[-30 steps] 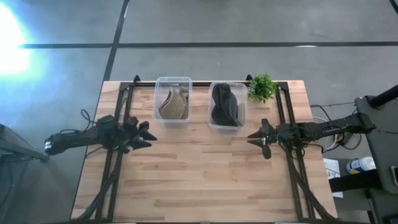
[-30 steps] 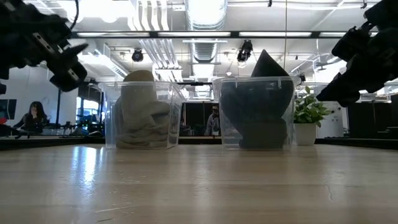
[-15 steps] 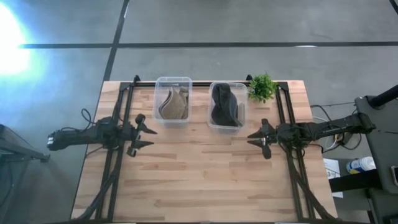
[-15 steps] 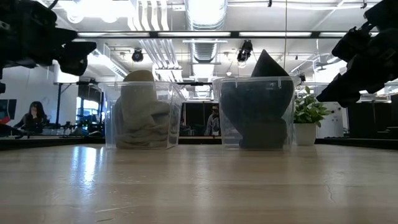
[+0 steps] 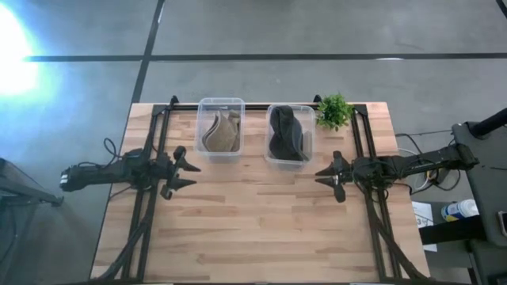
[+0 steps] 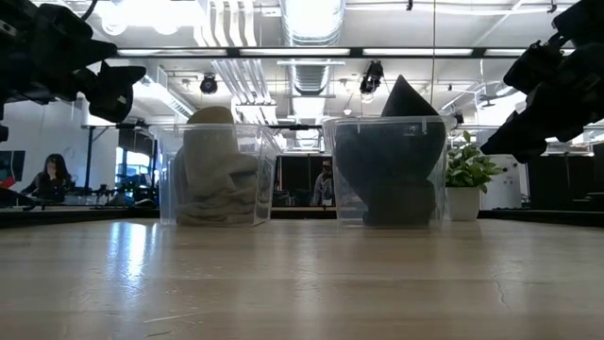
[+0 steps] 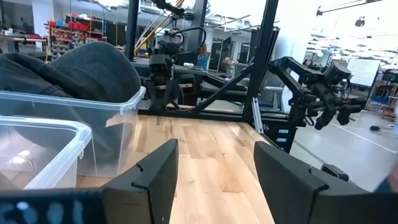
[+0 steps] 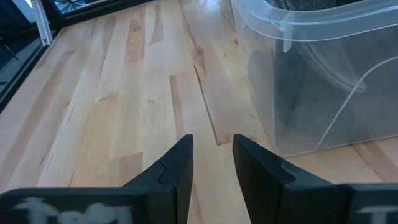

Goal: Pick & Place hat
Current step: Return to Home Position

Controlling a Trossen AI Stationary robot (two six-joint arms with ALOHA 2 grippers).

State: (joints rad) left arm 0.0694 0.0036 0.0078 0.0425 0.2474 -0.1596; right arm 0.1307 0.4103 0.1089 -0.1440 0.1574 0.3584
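Two clear plastic bins stand side by side at the table's far middle. The left bin holds a tan hat. The right bin holds a dark hat, whose peak sticks up above the rim. My left gripper hovers open above the table, just left of and nearer than the tan hat's bin. My right gripper hovers open, just right of and nearer than the dark hat's bin. Both point toward the table's middle. In the left wrist view the left gripper shows half open, with the dark hat beyond.
A small potted plant stands at the far edge, right of the dark hat's bin. Black frame rails run along the table's left and right sides. Bare wood fills the near half. A person sits in the room beyond.
My left gripper has turned about its wrist and tipped up from a downward slant to level while staying near the tan hat's bin. My right arm, both bins and both hats have kept still.
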